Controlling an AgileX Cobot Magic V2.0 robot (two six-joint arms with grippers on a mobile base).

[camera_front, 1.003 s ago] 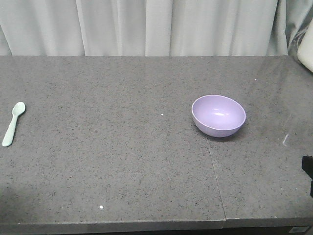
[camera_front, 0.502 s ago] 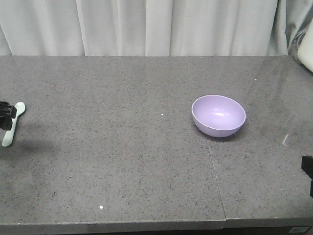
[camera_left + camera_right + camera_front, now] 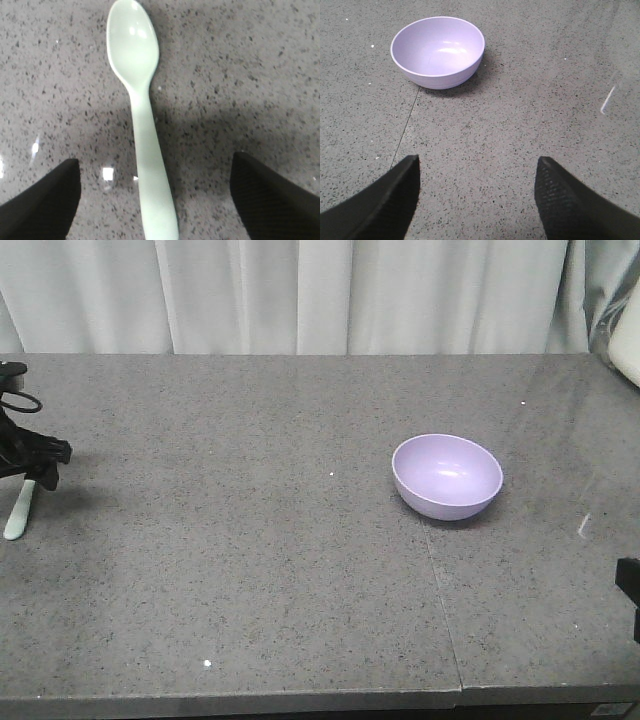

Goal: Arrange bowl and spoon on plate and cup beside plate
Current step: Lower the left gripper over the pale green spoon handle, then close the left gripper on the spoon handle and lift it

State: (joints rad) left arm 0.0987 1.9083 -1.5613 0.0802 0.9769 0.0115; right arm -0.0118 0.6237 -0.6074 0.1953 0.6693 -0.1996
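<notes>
The mint-green spoon (image 3: 142,125) lies flat on the grey table, head away from my left wrist camera. My left gripper (image 3: 156,159) is open just above it, one dark finger on each side of the handle, neither touching it. In the front view the left gripper (image 3: 38,472) covers the spoon's head, and only the spoon's handle (image 3: 19,512) shows. The lavender bowl (image 3: 447,476) stands upright and empty, right of centre. My right gripper (image 3: 477,159) is open over bare table, well short of the bowl (image 3: 437,50). The plate and the cup are out of view.
The speckled grey table (image 3: 250,570) has a thin seam (image 3: 440,580) running to its front edge. A white curtain (image 3: 300,295) hangs behind. A pale object (image 3: 628,340) sits at the far right edge. A short white mark (image 3: 583,525) lies right of the bowl.
My left arm has come in from the left edge and now sits over the spoon, covering its head in the front view. The spoon, the bowl and the right arm have not moved.
</notes>
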